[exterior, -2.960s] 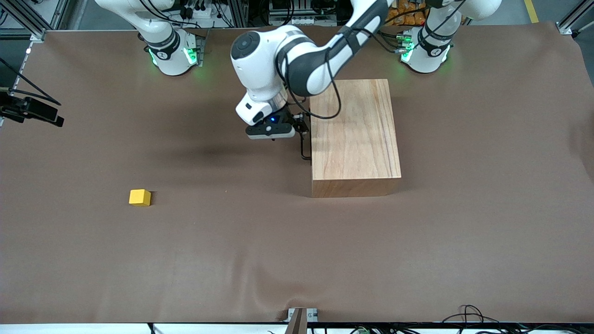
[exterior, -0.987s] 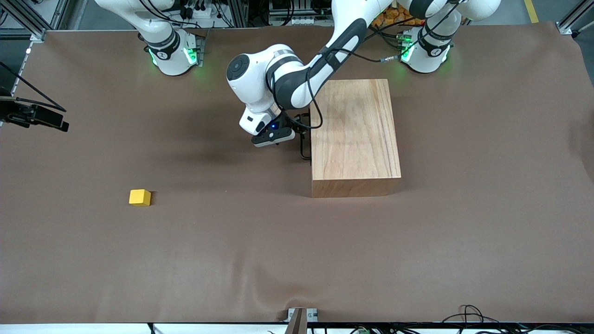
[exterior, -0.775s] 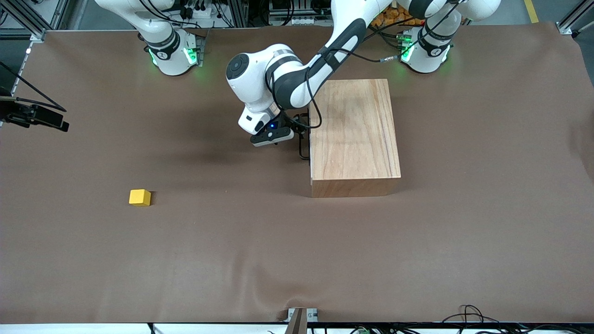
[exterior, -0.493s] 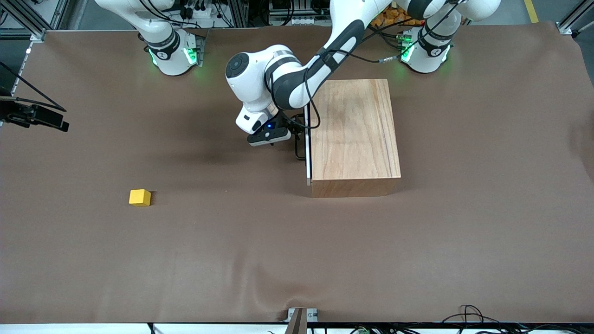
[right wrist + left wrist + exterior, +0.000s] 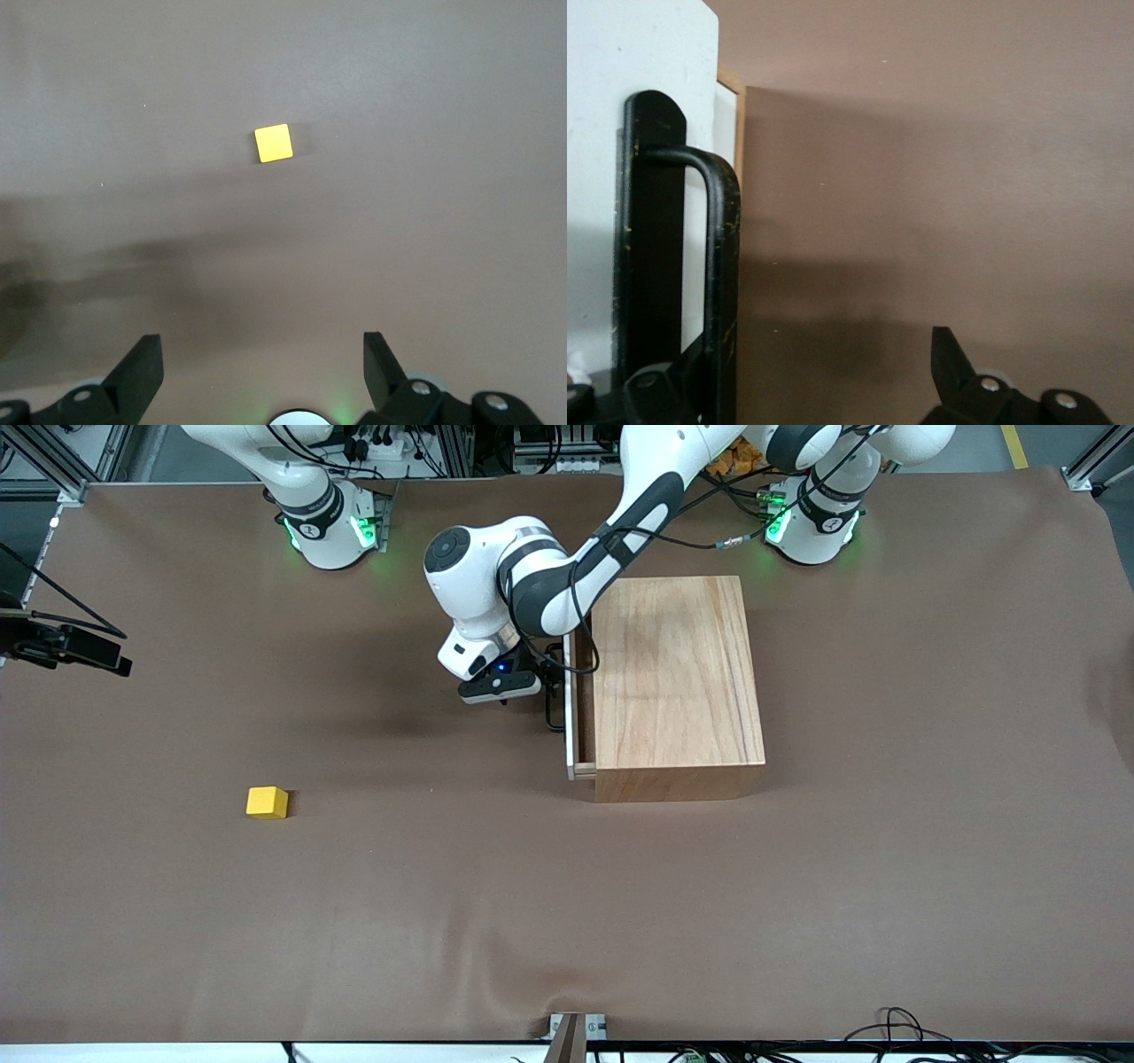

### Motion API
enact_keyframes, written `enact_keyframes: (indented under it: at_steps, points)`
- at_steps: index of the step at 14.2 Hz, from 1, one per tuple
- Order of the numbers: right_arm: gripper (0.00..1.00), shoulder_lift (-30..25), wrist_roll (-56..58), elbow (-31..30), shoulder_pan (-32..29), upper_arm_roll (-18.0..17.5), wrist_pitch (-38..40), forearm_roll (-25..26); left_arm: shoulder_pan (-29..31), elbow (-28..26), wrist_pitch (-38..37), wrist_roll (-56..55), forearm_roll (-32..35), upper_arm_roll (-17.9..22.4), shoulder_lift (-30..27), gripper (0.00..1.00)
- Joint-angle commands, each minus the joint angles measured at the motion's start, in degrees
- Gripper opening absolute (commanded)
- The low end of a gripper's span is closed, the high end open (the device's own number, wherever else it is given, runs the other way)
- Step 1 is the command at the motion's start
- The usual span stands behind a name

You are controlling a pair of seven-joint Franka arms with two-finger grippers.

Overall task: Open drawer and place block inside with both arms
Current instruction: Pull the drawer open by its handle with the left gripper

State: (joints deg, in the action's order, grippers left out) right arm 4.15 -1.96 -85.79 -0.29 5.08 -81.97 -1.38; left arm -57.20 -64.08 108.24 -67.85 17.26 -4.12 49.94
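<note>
I see the left gripper [image 5: 824,372] with its jaws spread, one finger hooked inside the handle [image 5: 555,707] of the drawer [image 5: 574,700], pulled slightly from the wooden box [image 5: 678,682]. The right gripper [image 5: 261,372], jaws wide, hangs high over the block [image 5: 267,802], which sits alone on open tabletop [image 5: 443,921], well apart from the box toward the right arm's end.

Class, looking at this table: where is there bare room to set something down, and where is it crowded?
Bare cloth lies between the block and the wooden box, and all along the edge nearest the front camera. It is crowded in front of the drawer, where the left gripper hooks one finger inside its handle.
</note>
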Motion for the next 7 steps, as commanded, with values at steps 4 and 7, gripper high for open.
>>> enact_keyframes:
  at_steps: [4, 7]
  points:
    - [1.0, 0.2, 0.1, 1.2, -0.1, 0.0, 0.9, 0.5, -1.3, 3.4, 4.7, 0.4, 0.4, -0.1, 1.9, 1.0]
    - [1.0, 0.2, 0.0, 1.2, -0.1, 0.0, 0.9, 0.5, -1.8, 3.9, 6.3, 0.4, -1.1, -0.3, 1.9, 1.0]
